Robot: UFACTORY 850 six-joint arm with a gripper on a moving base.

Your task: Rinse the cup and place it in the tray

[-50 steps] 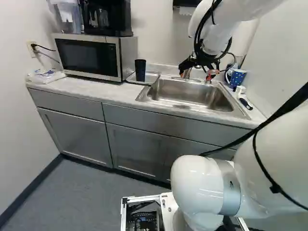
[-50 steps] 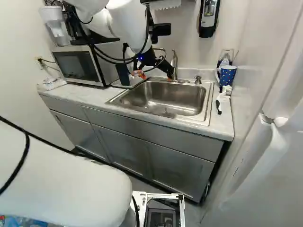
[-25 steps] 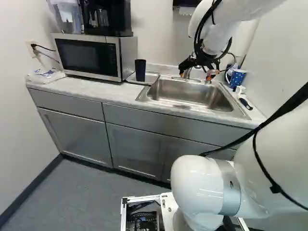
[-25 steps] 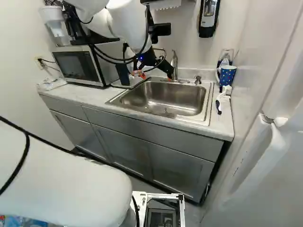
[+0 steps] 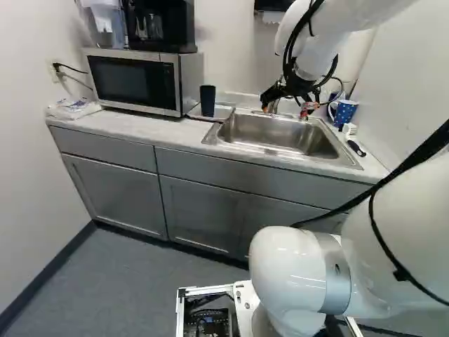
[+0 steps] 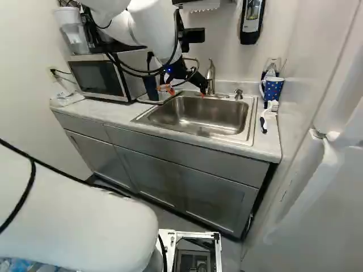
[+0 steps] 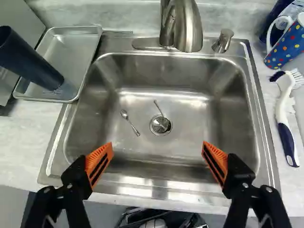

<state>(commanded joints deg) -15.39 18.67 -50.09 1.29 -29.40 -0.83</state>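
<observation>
My gripper [image 5: 285, 107] hangs over the sink in the left base view. In the wrist view the gripper [image 7: 157, 151] stands wide open, with nothing between its orange pads. Ahead of the fingers lies the steel sink [image 7: 190, 118], with a small spoon [image 7: 128, 122] beside the drain. A dark cup [image 7: 29, 59] stands upright on the metal tray [image 7: 71, 47], left of the sink in the left base view. The blue dotted mug [image 6: 273, 89] is on the counter behind the sink's right side in the right base view, its handle towards the faucet [image 7: 186, 26].
A brush [image 7: 283, 107] lies on the counter beside the sink, near the mug. The microwave [image 5: 133, 81] stands beside the tray, with a black appliance [image 5: 158, 27] on top. A soap dispenser [image 6: 252, 21] hangs on the wall. A white door or cabinet [image 6: 326, 192] rises at the right.
The base has moved slightly: counter, sink and microwave have shifted a little to the right in both base views. The arm keeps its pose, and its gripper stays as it was.
</observation>
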